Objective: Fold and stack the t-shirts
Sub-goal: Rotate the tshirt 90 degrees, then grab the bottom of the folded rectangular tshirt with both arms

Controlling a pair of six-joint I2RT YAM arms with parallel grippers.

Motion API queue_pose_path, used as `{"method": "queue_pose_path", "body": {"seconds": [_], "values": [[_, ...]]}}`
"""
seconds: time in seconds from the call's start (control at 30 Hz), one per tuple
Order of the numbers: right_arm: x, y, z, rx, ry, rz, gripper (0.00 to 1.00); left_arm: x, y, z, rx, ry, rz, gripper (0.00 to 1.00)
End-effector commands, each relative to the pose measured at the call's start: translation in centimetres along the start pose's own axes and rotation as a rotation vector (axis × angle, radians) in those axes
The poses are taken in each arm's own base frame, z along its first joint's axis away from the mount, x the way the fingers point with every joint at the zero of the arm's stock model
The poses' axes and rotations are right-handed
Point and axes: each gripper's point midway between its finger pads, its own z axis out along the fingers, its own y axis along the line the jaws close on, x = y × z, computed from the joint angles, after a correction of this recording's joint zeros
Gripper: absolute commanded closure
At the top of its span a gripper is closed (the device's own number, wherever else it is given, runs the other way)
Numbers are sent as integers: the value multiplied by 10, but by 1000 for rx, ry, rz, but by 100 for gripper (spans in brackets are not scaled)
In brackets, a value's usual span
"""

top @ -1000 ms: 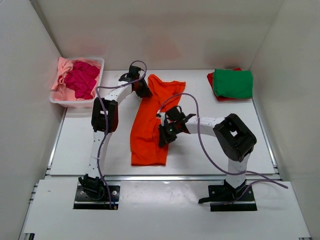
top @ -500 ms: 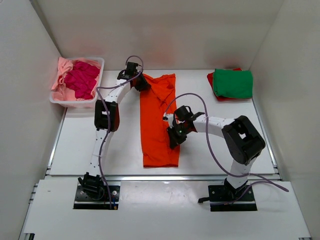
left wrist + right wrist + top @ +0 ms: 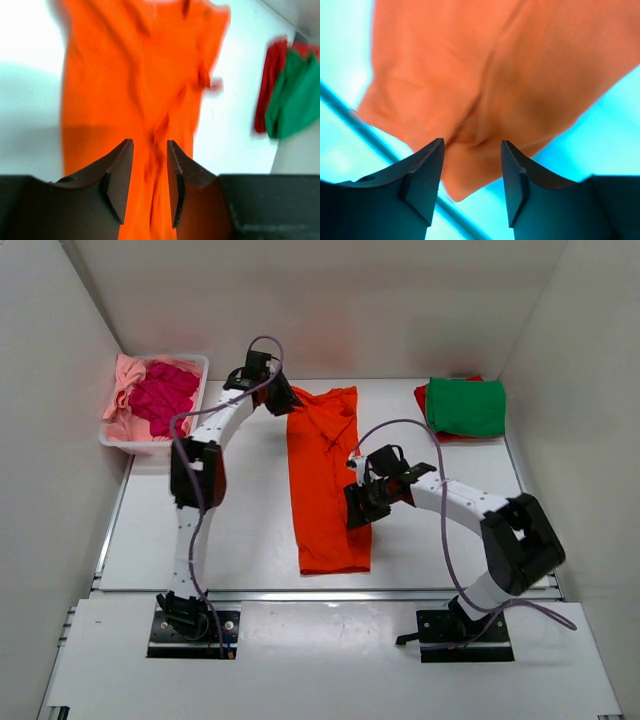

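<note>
Now left tool (image 3: 150,147) and right tool (image 3: 472,146) are each part open above orange t-shirt (image 3: 325,480).

1. Far left corner: white basket (image 3: 140,447) heaped with shirts, against the walls.
2. Far right corner: folded green t-shirt (image 3: 465,407) on a red t-shirt (image 3: 421,400).
3. The orange t-shirt (image 3: 325,480) runs down the middle, from the far edge to the near edge.
4. The left arm (image 3: 190,475) leans over the left strip of the bench (image 3: 250,520), which shows bare around it.
5. The right arm (image 3: 455,498) crosses the right strip, with bare surface between it and the stack.
</note>
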Motion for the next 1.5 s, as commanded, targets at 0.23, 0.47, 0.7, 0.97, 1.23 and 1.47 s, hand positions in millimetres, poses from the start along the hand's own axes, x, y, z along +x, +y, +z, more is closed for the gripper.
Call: {"method": "queue_pose_path", "body": {"seconds": [0.23, 0.47, 0.7, 0.97, 1.23, 1.47], "values": [[36, 9, -40, 77, -127, 417, 50, 183, 61, -179, -133, 148, 152, 52], [80, 10, -34, 63, -205, 698, 43, 277, 75, -211, -3, 103, -28, 44], [99, 12, -15, 25, -200, 703, 43, 309, 100, -215, -14, 142, -26, 44], [83, 2, -11, 30, -252, 729, 47, 320, 87, -215, 47, 158, -45, 44], [88, 1, -1, 51, -204, 720, 47, 348, 78, -214, 28, 304, 10, 44], [89, 1, 1, 60, -183, 697, 46, 374, 61, -208, 5, 427, 107, 43]]}}
